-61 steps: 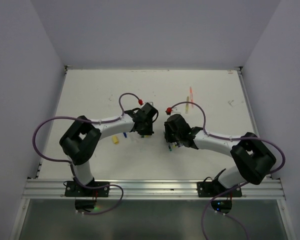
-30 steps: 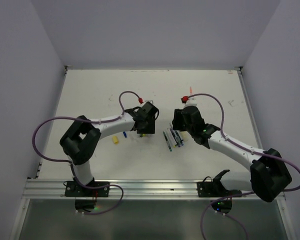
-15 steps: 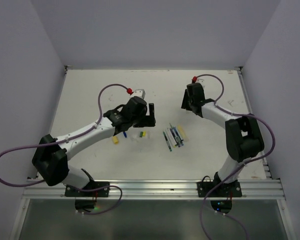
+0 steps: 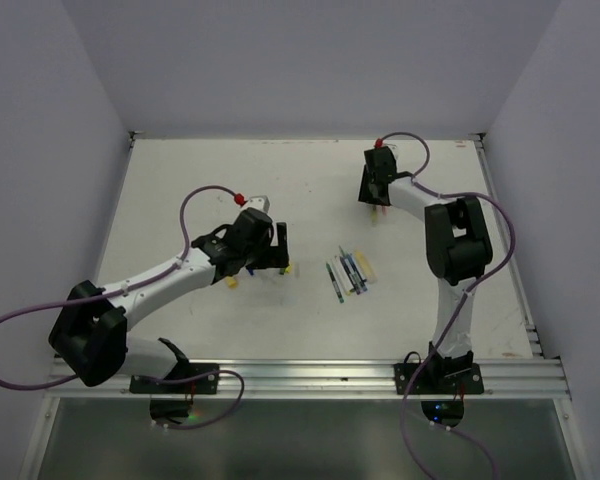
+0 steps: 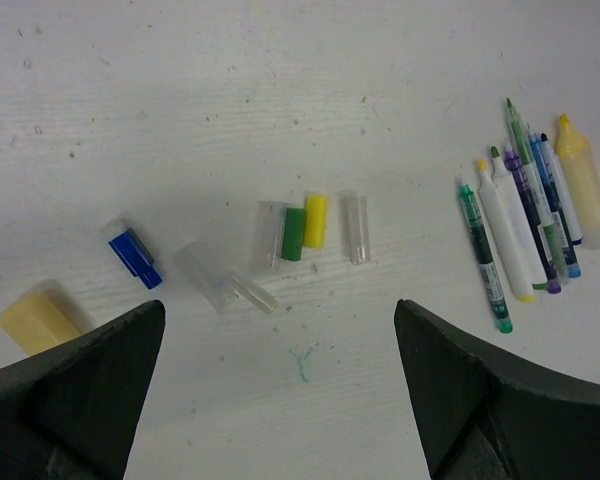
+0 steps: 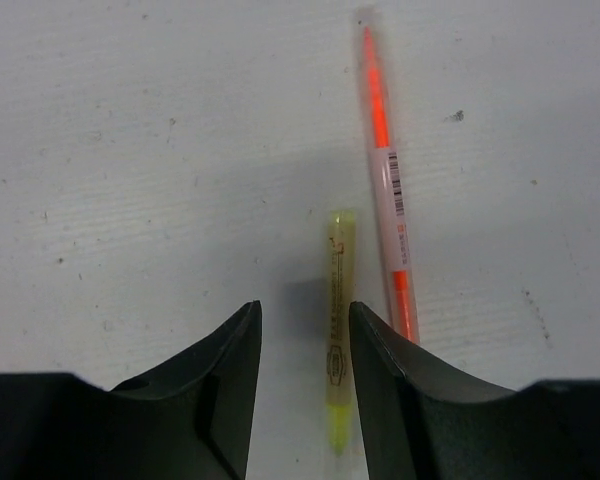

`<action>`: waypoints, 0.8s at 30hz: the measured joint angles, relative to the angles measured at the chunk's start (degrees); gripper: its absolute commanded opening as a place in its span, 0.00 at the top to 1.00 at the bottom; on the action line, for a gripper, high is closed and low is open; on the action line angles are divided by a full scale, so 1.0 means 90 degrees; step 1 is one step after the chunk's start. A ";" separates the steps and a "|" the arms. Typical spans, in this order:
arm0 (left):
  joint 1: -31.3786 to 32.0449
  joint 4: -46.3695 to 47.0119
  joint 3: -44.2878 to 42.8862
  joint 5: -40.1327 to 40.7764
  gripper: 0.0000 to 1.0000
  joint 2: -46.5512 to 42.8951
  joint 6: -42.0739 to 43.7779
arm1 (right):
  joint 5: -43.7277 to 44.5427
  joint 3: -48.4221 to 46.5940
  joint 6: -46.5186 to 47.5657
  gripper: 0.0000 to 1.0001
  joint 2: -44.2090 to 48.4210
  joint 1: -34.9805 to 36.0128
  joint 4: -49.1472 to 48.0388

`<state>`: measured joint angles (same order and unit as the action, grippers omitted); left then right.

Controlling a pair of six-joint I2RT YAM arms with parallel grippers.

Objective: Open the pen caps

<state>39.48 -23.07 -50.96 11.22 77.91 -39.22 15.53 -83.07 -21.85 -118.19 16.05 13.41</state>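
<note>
Right tool (image 6: 303,320) half-open, empty, off-centre over yellow pen (image 6: 338,300): may snag orange pen (image 6: 385,180); left tool (image 5: 280,310) wide-open, empty.

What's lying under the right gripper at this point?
A thin yellow pen lies on the table beneath the right gripper, in the gap between its parted jaws. An orange-red pen lies alongside it; its near end is hidden behind one finger.
</note>
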 measured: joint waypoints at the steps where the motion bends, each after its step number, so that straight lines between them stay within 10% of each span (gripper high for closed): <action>1: -0.0002 0.0002 0.0024 -0.0017 0.00 -0.0007 0.0007 | 0.0000 -0.0126 0.0012 0.55 -0.0114 -0.0007 0.0085; 8: -0.0095 0.0168 0.0029 -0.0070 0.00 -0.0109 0.0107 | -0.0175 -0.0801 0.0236 0.59 -0.0673 -0.0041 0.0498; 16: -0.0143 0.0350 0.0180 -0.0226 0.00 -0.0185 0.0153 | -0.0699 -0.1078 0.0665 1.00 -0.0828 -0.0061 0.0658; 24: -0.0170 0.1081 0.0624 -0.0656 0.04 -0.0690 0.0274 | -0.1321 -0.0556 0.0534 1.00 -0.0440 0.0194 0.0389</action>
<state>37.95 -13.34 -45.34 5.32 71.70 -36.75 3.64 -88.07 -17.04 -122.15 17.80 16.91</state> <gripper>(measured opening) 0.979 0.058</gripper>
